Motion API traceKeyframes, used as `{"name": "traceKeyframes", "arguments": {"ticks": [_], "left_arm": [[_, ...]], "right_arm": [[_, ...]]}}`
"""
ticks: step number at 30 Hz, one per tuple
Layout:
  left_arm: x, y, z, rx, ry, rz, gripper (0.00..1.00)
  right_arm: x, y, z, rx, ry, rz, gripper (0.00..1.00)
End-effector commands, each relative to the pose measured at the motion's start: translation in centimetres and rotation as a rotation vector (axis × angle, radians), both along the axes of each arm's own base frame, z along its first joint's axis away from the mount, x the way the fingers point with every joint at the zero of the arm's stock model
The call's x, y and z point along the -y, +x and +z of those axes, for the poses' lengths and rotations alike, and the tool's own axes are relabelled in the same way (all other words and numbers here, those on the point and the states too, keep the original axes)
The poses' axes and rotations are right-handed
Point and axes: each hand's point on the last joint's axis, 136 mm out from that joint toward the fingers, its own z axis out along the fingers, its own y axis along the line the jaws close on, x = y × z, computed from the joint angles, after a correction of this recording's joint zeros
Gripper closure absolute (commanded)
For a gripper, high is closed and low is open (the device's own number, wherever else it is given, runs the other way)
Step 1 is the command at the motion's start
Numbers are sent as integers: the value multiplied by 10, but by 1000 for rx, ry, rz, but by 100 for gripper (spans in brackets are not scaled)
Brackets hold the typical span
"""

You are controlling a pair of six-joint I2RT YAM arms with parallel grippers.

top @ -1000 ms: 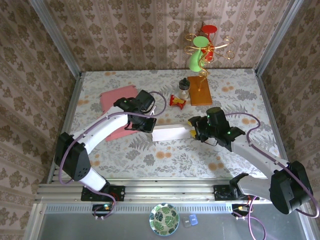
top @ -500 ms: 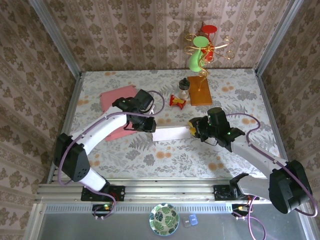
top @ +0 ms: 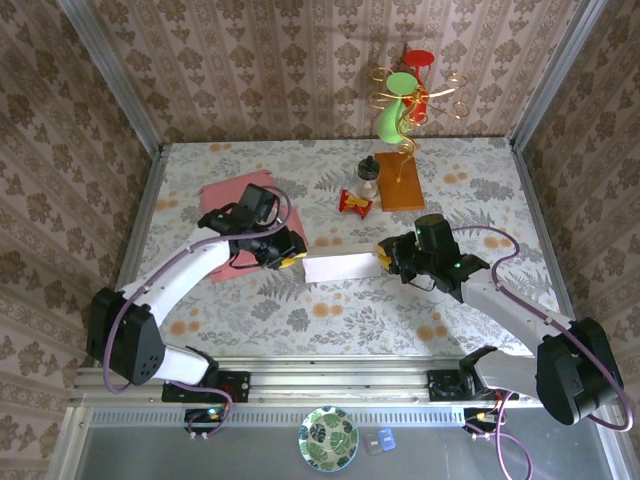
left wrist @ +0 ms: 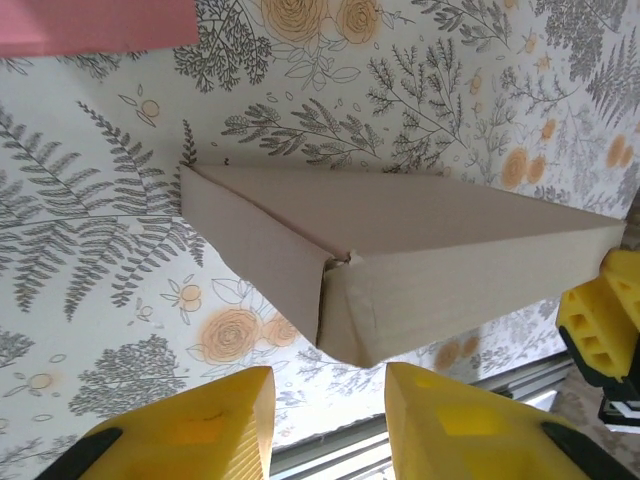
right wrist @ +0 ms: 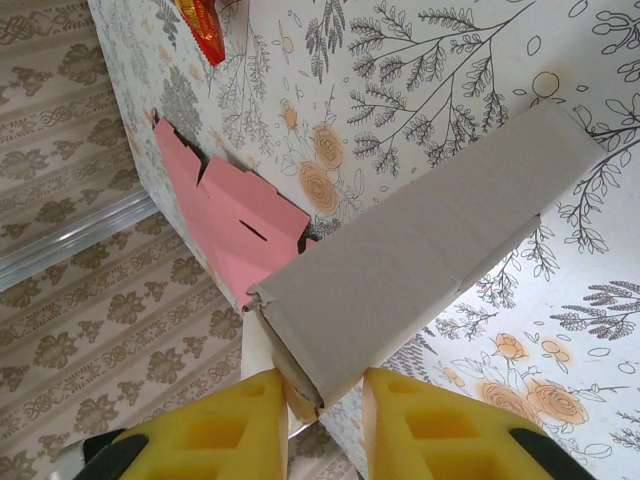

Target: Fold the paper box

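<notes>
The paper box (top: 342, 265) lies folded into a long shape at the table's middle, its white-grey face outward. My right gripper (top: 383, 262) is shut on its right end. In the right wrist view both yellow fingers of the right gripper (right wrist: 325, 385) press the end corner of the box (right wrist: 420, 250). My left gripper (top: 285, 262) stands open just off the box's left end. In the left wrist view the left gripper (left wrist: 328, 385) has nothing between its fingers, and the box's (left wrist: 420, 240) corner sits a little beyond them.
Flat pink card (top: 228, 200) with flaps lies at the left under my left arm. Behind the box are a red wrapper (top: 354, 203), a small bottle (top: 369, 177) and an orange wooden block (top: 401, 186) carrying a wire stand with a green cup (top: 393, 110).
My left gripper has opened and let go of the box's left end. The right jaws have narrowed onto the right end.
</notes>
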Motion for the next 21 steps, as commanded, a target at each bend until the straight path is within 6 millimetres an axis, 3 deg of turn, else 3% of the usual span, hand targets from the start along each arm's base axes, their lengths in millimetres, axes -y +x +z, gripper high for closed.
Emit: {"name": "traceKeyframes", "arguments": {"ticks": [1,8,21], "left_arm": [[6,8,0,-22,-65,56,65],[5,13,1,-5,-86,91,67],[-13,5,-22,-40,-72,138,76]], "right_arm": [[16,-28,-46,-192,-98,-11,75],[16,-29,-45,-194,-99,-11,75],[17,-30,-46,-201,-103,-10,75]]}}
